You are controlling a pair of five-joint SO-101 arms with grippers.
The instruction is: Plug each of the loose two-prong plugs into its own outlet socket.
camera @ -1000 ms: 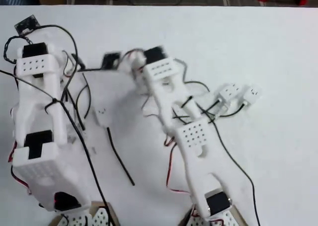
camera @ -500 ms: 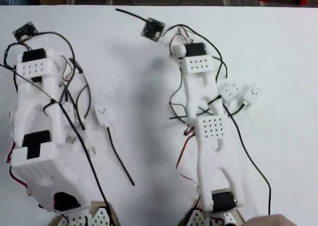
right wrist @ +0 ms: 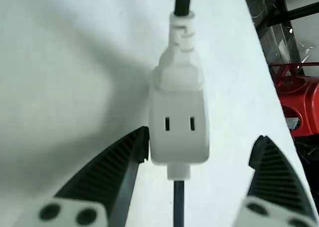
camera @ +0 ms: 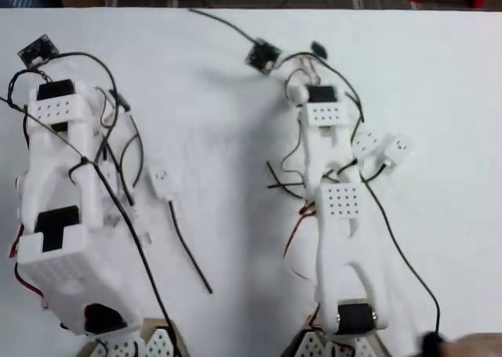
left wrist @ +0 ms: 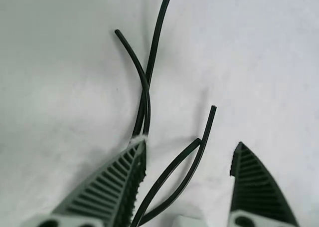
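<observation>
Within the last second the right arm (camera: 339,204) had been swung away from the upper middle of the high view, where it had been stretched leftward. It was now laid straight up the frame right of centre, just beside a pair of white connectors (camera: 380,147) on the table (camera: 235,239). The right gripper (right wrist: 203,137) was held wide open with a white outlet socket (right wrist: 178,132) lying between its jaws, two slots facing up; nothing was gripped. The lone white connector (camera: 161,180), left of centre with its black cord trailing toward the lower middle, had not been shifted; whether it was a plug could not be told. The left gripper (left wrist: 190,144) was likewise spread open and empty, with thin black wires (left wrist: 145,87) lying between its jaws. One plugging was judged done. The swing was read as the right gripper being lined up on a socket, with a plug already in it.
</observation>
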